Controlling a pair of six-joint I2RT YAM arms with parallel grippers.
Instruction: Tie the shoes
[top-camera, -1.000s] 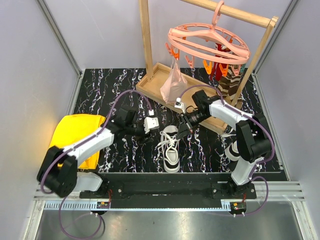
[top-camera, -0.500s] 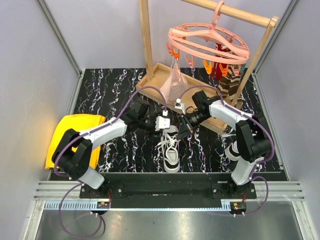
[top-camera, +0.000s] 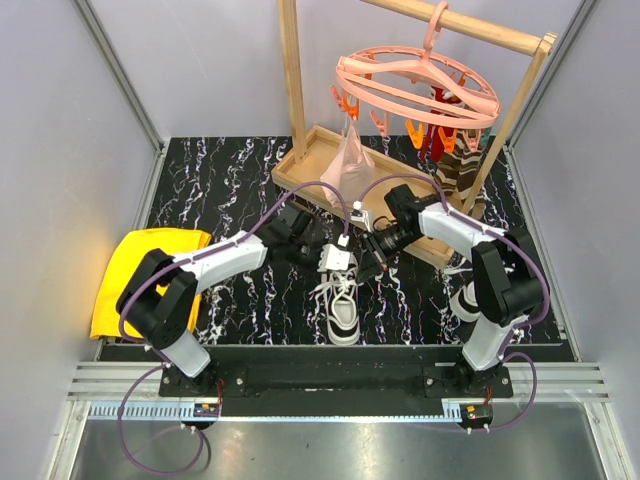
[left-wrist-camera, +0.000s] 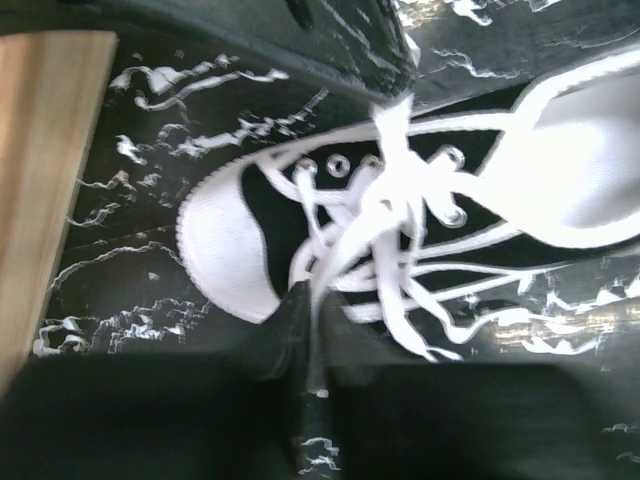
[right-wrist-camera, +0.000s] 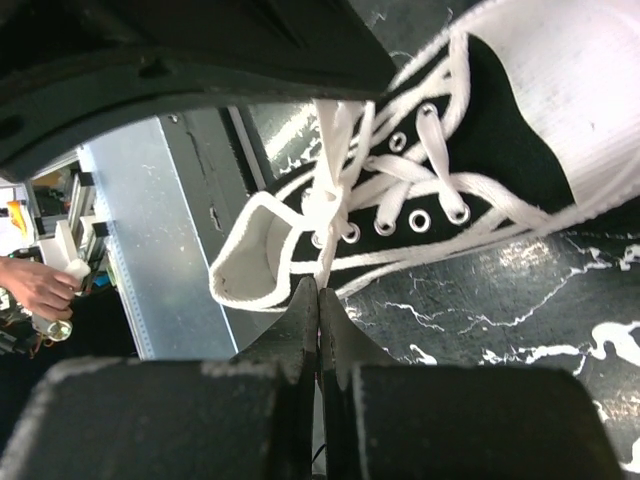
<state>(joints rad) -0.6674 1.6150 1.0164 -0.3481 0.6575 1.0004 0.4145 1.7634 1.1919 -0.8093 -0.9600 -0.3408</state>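
Cloth (top-camera: 150, 275) of yellow colour lies well to the left of the shoe (top-camera: 342, 310) and has no part in the work. The shoe stands in the middle with its toe pointing away from both grippers. Its lace (left-wrist-camera: 385, 215) is already crossed and knotted over the tongue, by the upper eyelets.

The left gripper (left-wrist-camera: 303, 308) is just to the left of the shoe's far end. Its fingers are pressed together and, as far as the blurred wrist view shows, they pinch one strand of the lace. I judge that it holds this strand so that it can be drawn out to the side.

The right gripper (right-wrist-camera: 318, 292) is just to the right of the same end, with its fingers pressed together on another strand that comes from the upper eyelets. Both hold near the collar, probably because the two free ends must be pulled apart to tighten the knot.

The second shoe (top-camera: 466, 298) is well to the right of the first, partly hidden behind the right arm (top-camera: 497, 285), so the task seems at an early stage.
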